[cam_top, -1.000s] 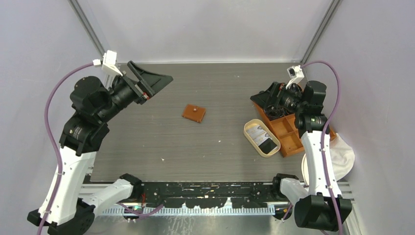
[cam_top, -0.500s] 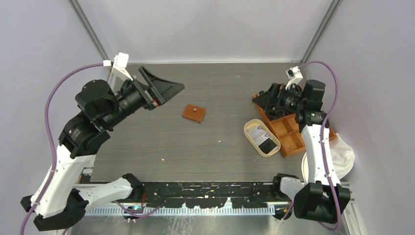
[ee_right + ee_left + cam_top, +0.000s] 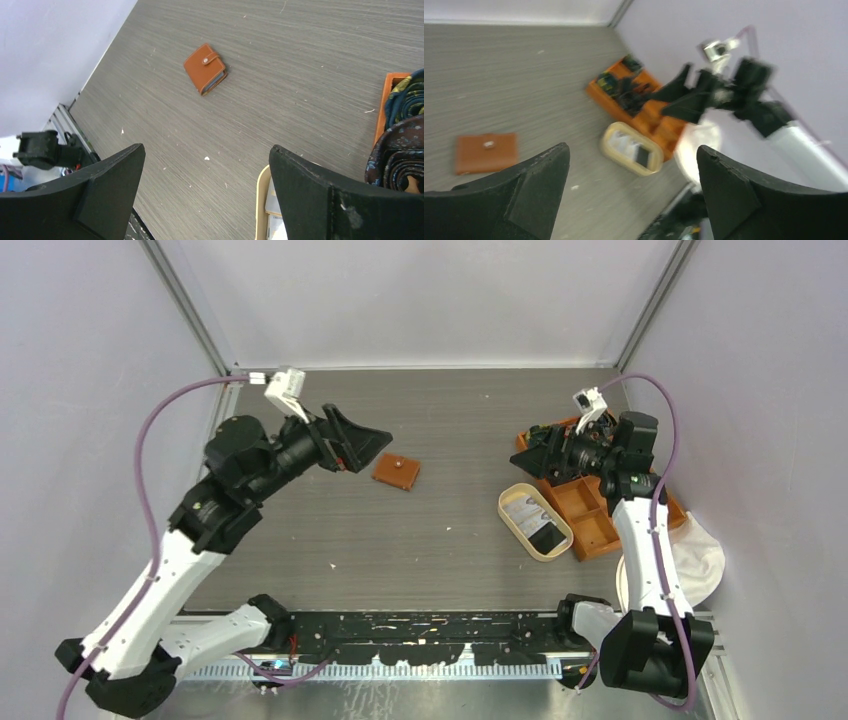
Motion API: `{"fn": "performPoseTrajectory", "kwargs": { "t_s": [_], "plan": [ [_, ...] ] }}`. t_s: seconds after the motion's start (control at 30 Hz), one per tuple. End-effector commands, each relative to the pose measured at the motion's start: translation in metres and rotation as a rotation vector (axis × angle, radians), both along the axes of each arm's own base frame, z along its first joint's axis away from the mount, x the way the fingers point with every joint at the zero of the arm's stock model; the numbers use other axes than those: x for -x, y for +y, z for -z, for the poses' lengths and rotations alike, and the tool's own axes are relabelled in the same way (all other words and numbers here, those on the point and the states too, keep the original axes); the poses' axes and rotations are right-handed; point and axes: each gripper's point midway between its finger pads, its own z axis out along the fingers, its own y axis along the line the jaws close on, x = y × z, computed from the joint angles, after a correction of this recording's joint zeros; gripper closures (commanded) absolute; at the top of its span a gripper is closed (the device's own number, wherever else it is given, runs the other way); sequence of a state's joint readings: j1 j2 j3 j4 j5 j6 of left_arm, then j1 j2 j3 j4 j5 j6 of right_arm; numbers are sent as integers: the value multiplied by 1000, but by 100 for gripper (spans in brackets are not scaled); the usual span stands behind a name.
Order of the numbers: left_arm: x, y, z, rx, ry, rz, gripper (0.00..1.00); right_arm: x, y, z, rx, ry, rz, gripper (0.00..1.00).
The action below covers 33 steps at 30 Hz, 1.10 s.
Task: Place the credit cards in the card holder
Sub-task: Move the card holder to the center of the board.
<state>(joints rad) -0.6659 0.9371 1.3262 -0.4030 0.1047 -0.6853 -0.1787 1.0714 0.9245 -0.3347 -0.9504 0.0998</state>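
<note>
L hand [image 3: 378,448]: wide, empty; swung in beside holder [image 3: 396,471].
R hand [image 3: 525,455]: wide, empty, near tray [image 3: 508,502].
Cards [image 3: 530,513]: in tray, none loaded.

No text, number, brand or sign can be read in any of the views. The credit cards [image 3: 536,522] lying in the cream oval tray [image 3: 508,510] show dark marks on a pale face that may be print (too small from the top camera, blurred from the left wrist, cut off at the frame edge from the right wrist). The card holder [image 3: 396,471] shows a round snap on brown leather, with no lettering that can be made out
</note>
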Motion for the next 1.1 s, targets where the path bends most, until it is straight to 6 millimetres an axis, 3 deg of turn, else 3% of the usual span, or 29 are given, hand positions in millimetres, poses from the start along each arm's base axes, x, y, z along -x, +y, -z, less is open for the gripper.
{"fn": "performPoseTrajectory", "kwargs": {
  "t_s": [0.0,0.4,0.73,0.8,0.9,1.07],
  "plan": [
    [-39,3,32,-180,-228,13,5,13,6,-7,73,-167,-107,1],
    [-109,-5,149,-396,-73,34,14,28,9,8,142,-262,-183,0],
    [-176,8,260,-360,356,129,22,29,18,15,148,-247,-213,0],
    [-185,12,287,-382,431,132,28,29,20,17,147,-242,-217,1],
    [-191,14,319,-386,531,136,47,29,22,17,146,-241,-226,1],
    [-197,24,358,-438,601,110,49,30,25,20,141,-236,-240,1]
  ]
}}
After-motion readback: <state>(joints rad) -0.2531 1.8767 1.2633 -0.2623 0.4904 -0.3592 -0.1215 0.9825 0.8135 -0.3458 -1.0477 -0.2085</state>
